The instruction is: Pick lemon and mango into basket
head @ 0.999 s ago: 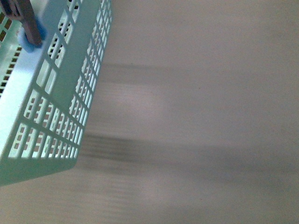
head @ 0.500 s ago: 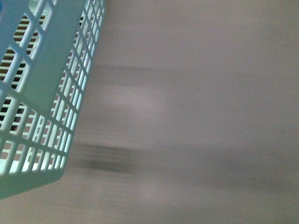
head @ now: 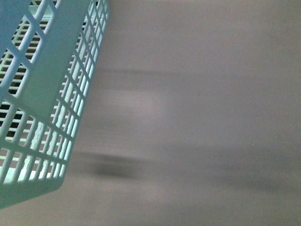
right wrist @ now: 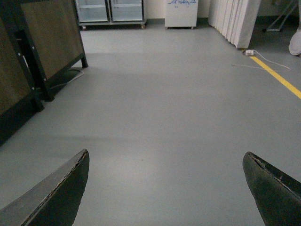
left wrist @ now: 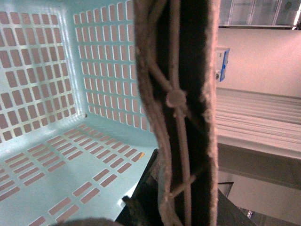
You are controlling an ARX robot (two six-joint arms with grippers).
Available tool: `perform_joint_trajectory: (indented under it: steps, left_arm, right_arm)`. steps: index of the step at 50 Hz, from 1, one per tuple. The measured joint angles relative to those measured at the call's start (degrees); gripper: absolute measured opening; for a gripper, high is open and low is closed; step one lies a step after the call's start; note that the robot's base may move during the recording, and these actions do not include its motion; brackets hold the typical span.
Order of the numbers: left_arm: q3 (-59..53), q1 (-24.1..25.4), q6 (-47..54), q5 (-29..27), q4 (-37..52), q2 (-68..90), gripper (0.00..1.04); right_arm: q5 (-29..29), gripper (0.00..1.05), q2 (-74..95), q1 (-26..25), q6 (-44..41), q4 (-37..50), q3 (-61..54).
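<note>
Changing since a second ago: the brown handle end and the blue piece at the front view's top left corner are out of sight. The basket (head: 51, 70) wall now fills more of that corner, and its low corner sits further left and lower.
Basket: one, tilted at the left edge of the front view over the blurred grey floor (head: 197, 117). The left wrist view looks into its inner corner (left wrist: 42, 139), showing two slotted walls and the slotted bottom.
Handle: one brown ribbed handle (left wrist: 181, 108), close across the left wrist view beside a basket wall.
Left gripper: cannot tell whether it is apart or closed.
Right gripper (right wrist: 164, 188): two dark fingers (right wrist: 59, 197) spread wide with nothing between them, above the grey floor.
Background: one yellow line (right wrist: 277, 77), two glass doors (right wrist: 91, 10), one white cabinet (right wrist: 181, 12), one wooden panel (right wrist: 51, 42).
</note>
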Motion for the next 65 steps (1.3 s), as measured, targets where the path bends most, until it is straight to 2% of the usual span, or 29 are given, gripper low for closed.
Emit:
perform_joint_trajectory:
  steps: [65]
  left_arm:
    - [0.3, 0.0, 0.0, 0.0, 0.0, 0.0, 0.06]
  right_arm:
    - [0.0, 0.96, 0.0, 0.0, 0.0, 0.0, 0.0]
